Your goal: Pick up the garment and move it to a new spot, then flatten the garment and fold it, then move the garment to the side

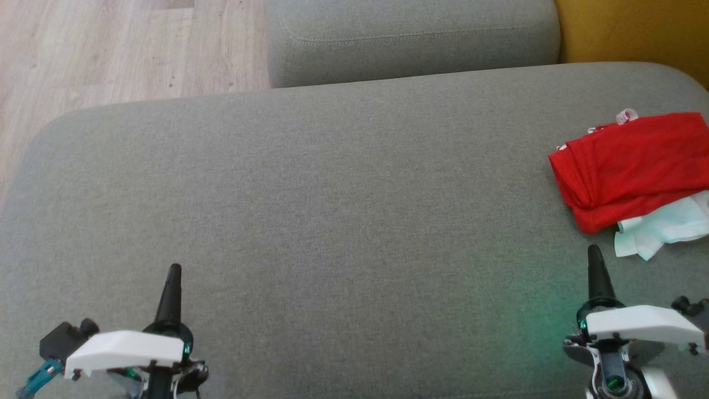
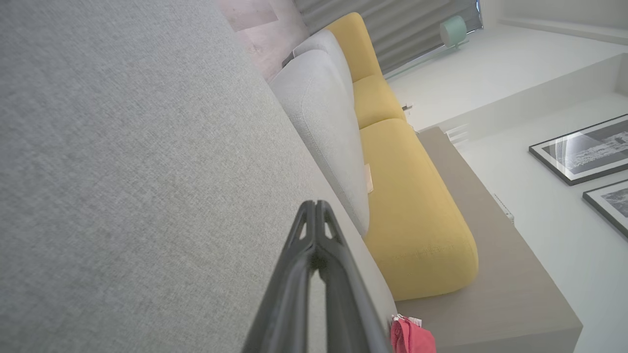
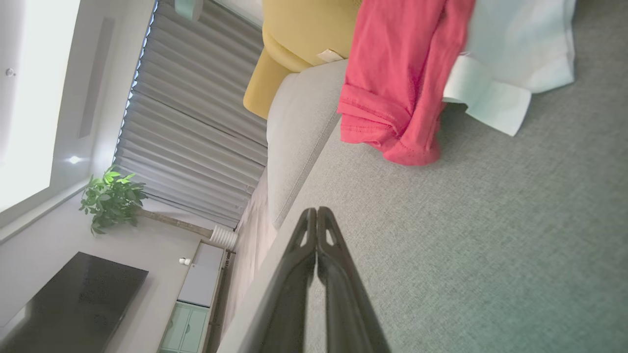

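1. On the grey sofa seat's point(image 1: 332, 221) right edge, the red garment point(image 1: 626, 160) lay folded over a pale cloth point(image 1: 664, 227).
2. The left tool point(image 1: 174, 270) was closed, fingertips touching, holding nothing.
3. The right tool point(image 1: 594, 250) was likewise closed and empty, near the garment.

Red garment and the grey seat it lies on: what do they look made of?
The red garment looks like thin, matte knit fabric, possibly cotton jersey: it drapes in soft folds and shows a stitched hem in the right wrist view. The grey seat looks like coarse woven upholstery, matte and heathered, with a visible weave grain. The fibre itself cannot be told.
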`<state>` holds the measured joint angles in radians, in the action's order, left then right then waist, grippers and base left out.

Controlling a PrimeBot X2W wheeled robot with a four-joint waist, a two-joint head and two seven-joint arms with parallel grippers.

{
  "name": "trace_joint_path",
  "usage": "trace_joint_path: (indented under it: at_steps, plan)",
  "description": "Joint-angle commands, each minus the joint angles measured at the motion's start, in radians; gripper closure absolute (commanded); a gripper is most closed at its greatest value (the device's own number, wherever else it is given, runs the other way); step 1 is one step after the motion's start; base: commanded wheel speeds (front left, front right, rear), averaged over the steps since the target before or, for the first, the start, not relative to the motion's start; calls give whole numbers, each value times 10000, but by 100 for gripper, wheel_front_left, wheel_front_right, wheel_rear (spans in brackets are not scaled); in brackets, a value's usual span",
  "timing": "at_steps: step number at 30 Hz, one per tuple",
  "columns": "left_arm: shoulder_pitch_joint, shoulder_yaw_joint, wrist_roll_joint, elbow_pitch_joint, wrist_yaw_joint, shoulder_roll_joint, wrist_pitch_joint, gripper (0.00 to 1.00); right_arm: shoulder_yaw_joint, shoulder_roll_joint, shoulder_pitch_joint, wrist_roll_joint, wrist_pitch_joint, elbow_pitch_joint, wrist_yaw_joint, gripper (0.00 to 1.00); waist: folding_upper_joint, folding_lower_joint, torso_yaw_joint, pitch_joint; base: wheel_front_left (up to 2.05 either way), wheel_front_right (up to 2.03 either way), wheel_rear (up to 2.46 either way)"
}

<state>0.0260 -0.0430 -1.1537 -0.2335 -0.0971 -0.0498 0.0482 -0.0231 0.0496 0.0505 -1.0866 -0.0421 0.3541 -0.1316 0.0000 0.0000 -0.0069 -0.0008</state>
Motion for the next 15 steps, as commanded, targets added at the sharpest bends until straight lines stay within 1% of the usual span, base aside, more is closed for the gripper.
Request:
trace_joint_path:
  at_steps: [1,15]
  plan:
    - [-618,364,-287,251,-73,-142,-80,100,36,79,474,-325,98,-429,6,100,0,0,3,1,0,0,0]
    - [-810,637,-1497,152,-145,-145,-454,100,-199,77,499,-1680,477,-612,7,100,0,0,21,12,0,0,0]
